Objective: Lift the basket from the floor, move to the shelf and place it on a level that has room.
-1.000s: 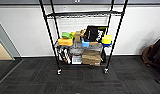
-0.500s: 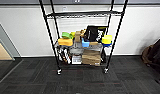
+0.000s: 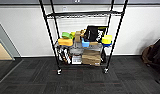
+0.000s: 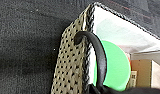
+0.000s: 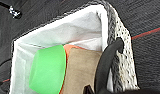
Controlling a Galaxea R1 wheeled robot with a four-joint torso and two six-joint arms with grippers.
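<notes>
Cluttered shelf (image 3: 82,42) ahead across carpet (image 3: 78,82)

- The left gripper (image 4: 113,90) shows in the left wrist view as a dark mass at the edge of the picture.
- It sits directly over the inner side of the basket (image 4: 71,65), close to one short wall, and it meets the end of the black loop handle (image 4: 101,57) of that wall.
- The left wrist looks down at a slant along this wall to the carpet.
- The right gripper (image 5: 96,90) is a small dark shape at the edge of the right wrist view, where the other black loop handle (image 5: 108,60) ends.
- The right wrist also looks down, over the opposite short wall of the basket.
- The two wrists stand at opposite ends of the basket, each above its own handle.
</notes>
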